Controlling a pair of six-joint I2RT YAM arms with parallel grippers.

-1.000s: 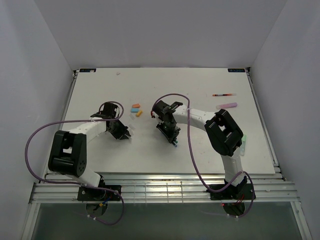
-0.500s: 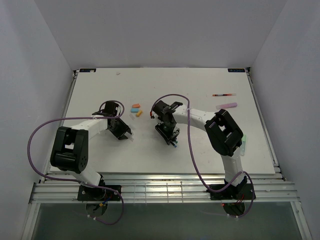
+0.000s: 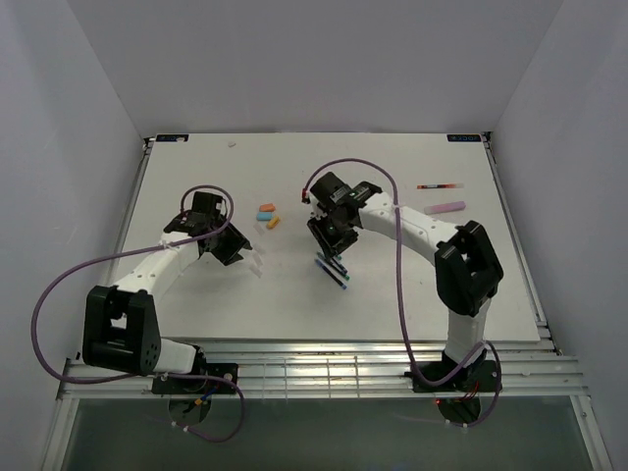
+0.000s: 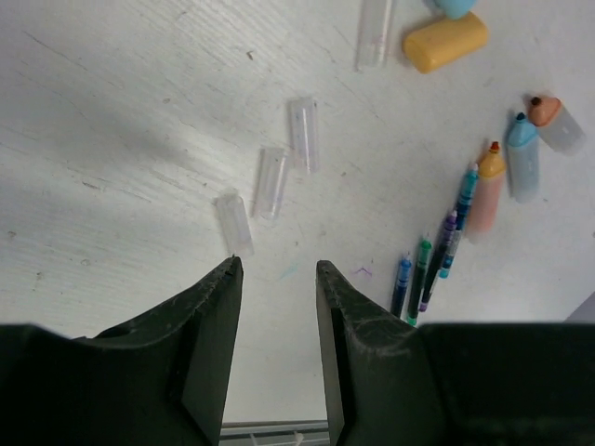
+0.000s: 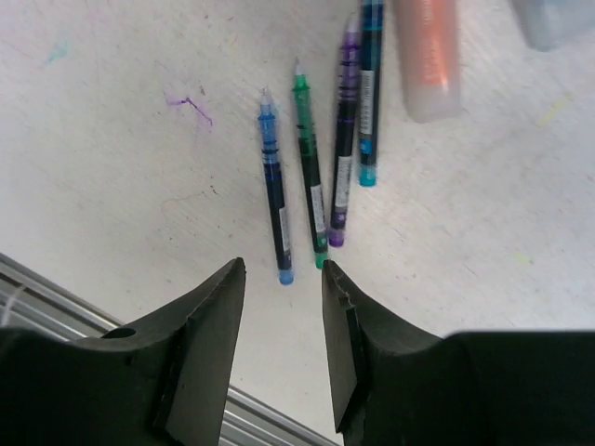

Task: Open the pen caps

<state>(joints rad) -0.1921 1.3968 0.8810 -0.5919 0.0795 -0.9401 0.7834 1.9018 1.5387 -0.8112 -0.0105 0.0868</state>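
Observation:
My left gripper is open and empty, just above the table; in the top view it sits left of centre. Three clear pen caps lie loose just beyond its fingertips, and a fourth lies farther off. A yellow cap and a blue cap lie beyond them. My right gripper is open and empty, above several uncapped thin pens lying side by side. In the top view it is just behind those pens. An uncapped orange highlighter lies beyond them.
Orange, blue and yellow caps lie at mid-table between the arms. A purple highlighter and a thin red-and-black pen lie at the far right. Uncapped blue and grey highlighters lie beside the orange one. The table's front rail is close.
My right gripper has lifted and pulled back toward the far side, uncovering the thin pens on the table. My left arm has swung and its gripper has shifted slightly back and left.

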